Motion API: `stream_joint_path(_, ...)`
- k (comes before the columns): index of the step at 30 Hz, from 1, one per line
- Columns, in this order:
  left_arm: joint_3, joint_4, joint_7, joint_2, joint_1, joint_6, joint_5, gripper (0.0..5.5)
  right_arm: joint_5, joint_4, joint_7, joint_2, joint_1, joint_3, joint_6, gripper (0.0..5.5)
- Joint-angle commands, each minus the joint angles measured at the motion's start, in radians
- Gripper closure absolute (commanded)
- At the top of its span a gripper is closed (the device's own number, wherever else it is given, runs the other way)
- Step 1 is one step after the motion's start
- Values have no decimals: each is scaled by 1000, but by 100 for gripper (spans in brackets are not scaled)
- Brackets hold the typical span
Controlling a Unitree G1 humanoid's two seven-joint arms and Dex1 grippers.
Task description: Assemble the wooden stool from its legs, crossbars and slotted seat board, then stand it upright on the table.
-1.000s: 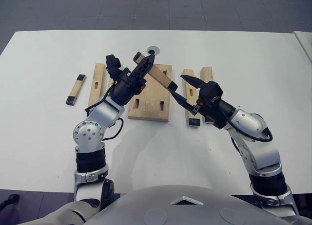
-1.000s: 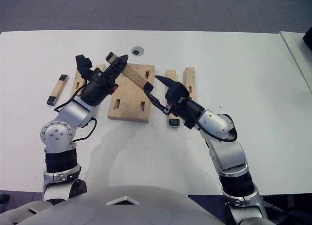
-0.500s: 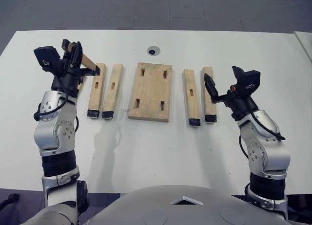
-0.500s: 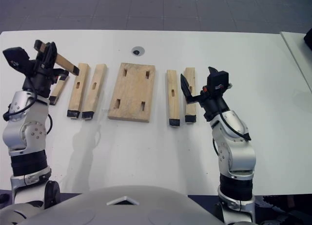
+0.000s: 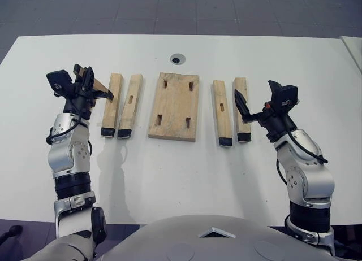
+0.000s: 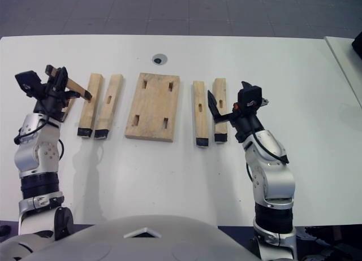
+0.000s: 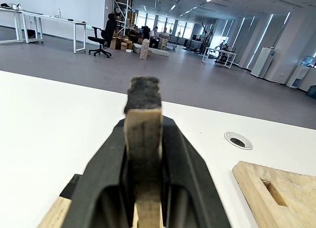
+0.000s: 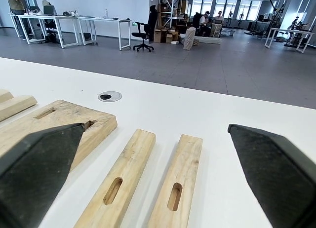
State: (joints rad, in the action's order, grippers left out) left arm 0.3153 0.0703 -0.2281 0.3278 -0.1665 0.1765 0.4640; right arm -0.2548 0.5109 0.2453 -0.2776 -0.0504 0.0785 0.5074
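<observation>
Stool crossbar (image 7: 143, 139) in L gripper (image 5: 90, 86)

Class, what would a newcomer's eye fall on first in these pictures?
The slotted seat board lies flat on the table, two legs each side. At far left the left gripper holds a crossbar aloft, jaws shut on it; the right gripper hangs open near the right legs.

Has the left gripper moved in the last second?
Yes: left gripper, shut on the crossbar, swung from above the seat board to left of the leftmost leg.
</observation>
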Motion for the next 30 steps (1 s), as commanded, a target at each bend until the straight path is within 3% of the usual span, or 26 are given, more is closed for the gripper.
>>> stream_joint_path(1, 1, 27, -7, -9, 24, -26, -36, 509, 0, -8, 11, -22, 22, 8, 13, 10)
stream_joint_path(7, 4, 64, -3, -8, 8, -45, -58, 509, 3, -5, 17, -31, 25, 2, 14, 10)
stream_joint_path(15, -81, 128, 43, -1, 19, 34, -176, 509, 33, 15, 5, -45, 23, 8, -18, 10)
stream_joint_path(19, -85, 107, 70, -33, 48, 28, -186, 509, 79, 40, -77, 8, 29, 33, -92, 10)
stream_joint_path(24, -99, 91, 67, -42, 45, 26, -190, 509, 308, 69, -219, 28, -40, 13, -337, 10)
stream_joint_path(30, -86, 96, 49, -25, 33, 21, -186, 509, 283, -50, -246, 126, -114, -5, -844, 10)
